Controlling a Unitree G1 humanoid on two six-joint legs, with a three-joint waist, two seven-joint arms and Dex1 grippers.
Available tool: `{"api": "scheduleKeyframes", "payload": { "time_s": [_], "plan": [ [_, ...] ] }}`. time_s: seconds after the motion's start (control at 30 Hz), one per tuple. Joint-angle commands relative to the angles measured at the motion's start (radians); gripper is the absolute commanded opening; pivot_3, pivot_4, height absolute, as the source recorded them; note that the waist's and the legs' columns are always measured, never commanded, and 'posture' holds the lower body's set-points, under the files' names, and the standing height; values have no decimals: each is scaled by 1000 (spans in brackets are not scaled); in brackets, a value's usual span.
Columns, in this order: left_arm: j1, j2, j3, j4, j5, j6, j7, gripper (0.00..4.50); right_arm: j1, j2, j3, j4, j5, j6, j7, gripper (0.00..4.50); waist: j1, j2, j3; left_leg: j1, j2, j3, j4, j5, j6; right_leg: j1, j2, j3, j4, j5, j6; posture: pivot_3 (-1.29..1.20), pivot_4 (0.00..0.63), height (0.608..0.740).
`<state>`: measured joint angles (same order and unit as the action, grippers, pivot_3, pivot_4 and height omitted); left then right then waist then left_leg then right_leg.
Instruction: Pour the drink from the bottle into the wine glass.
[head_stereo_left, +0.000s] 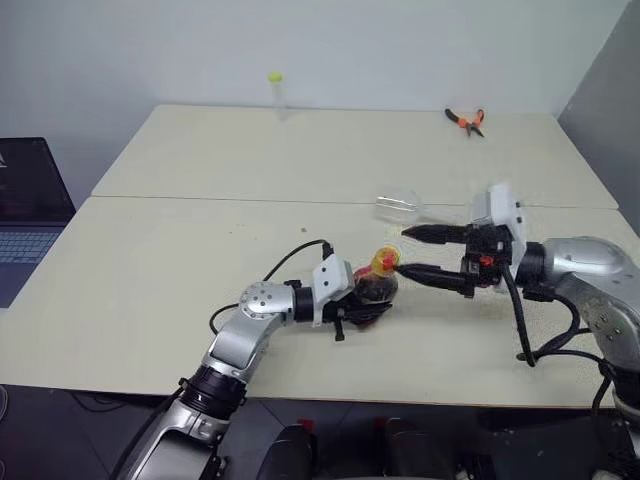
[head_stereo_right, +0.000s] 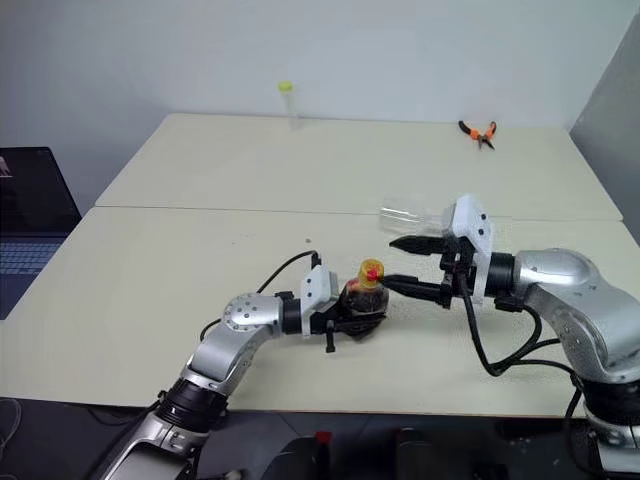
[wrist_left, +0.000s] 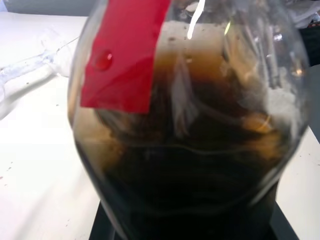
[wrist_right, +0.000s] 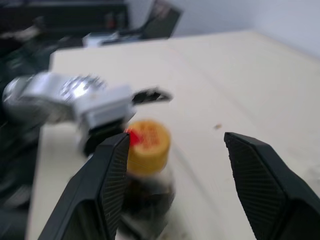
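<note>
Pliers (head_stereo_left: 466, 121), tube (head_stereo_left: 277, 93), laptop (head_stereo_left: 30, 205), table (head_stereo_left: 150, 290)

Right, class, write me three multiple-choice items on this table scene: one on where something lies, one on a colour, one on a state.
1. Where are the orange-handled pliers?
A. at the far right of the table
B. beside the laptop
C. in the left gripper

2. What colour is the cap of the bottle?
A. blue
B. yellow-orange
C. white

3. How is the wine glass placed?
A. standing upright
B. lying on its side
C. held in the right gripper

Answers:
1 A: the pliers sit near the table's far right edge, away from both arms.
2 B: the right wrist view shows a yellow-orange cap above the drink.
3 B: its bowl rests sideways on the table behind the right gripper, whose fingers are apart; the left gripper holds the bottle.
</note>
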<state>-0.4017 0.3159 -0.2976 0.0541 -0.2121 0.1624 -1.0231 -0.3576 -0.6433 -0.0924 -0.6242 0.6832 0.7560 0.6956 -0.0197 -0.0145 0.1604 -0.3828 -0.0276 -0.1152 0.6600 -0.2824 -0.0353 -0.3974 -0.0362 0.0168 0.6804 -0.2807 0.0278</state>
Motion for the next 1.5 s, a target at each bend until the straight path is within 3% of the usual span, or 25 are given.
{"api": "scheduleKeyframes", "payload": {
  "time_s": [0.03,0.23,0.43,0.8,1.03,1.23,1.5],
  "plan": [
    [-27,-14,11,-7,-8,-41,-1,1038,23,56,53,-140,-88,8,-189,3238,-4,0,0,0,0,0,0,0,0,0,0,0,0,0,0,0,150,740],
    [-47,-28,-9,26,-4,-60,-22,1034,-5,165,229,-135,-273,-27,-352,3238,-8,0,0,0,-1,0,0,0,0,0,1,0,0,0,1,0,150,740],
    [-58,-29,-6,46,-2,-73,-29,1032,34,124,189,-93,-337,-44,-340,3238,-8,0,0,0,-3,0,0,0,0,0,1,0,0,-1,1,0,150,740],
    [-50,-14,6,49,2,-79,-28,1029,178,23,-69,-141,-103,20,-205,3238,-7,0,0,1,-3,0,0,0,0,2,1,0,0,-1,2,0,150,740],
    [-53,-13,3,55,-1,-84,-29,1025,189,-6,-134,-200,71,81,-180,3238,-9,0,0,1,-3,1,0,0,0,2,1,0,0,-1,2,0,150,740],
    [-57,-19,0,62,2,-86,-30,1024,84,64,-50,-223,87,92,-294,3238,-10,0,0,1,-3,0,0,0,0,2,2,0,0,-1,2,0,150,740],
    [-59,-30,-5,64,5,-87,-30,1024,11,84,180,-191,-129,47,-368,3238,-9,0,0,1,-4,-1,0,0,0,2,1,0,-1,-1,2,0,150,740]
  ]
}}
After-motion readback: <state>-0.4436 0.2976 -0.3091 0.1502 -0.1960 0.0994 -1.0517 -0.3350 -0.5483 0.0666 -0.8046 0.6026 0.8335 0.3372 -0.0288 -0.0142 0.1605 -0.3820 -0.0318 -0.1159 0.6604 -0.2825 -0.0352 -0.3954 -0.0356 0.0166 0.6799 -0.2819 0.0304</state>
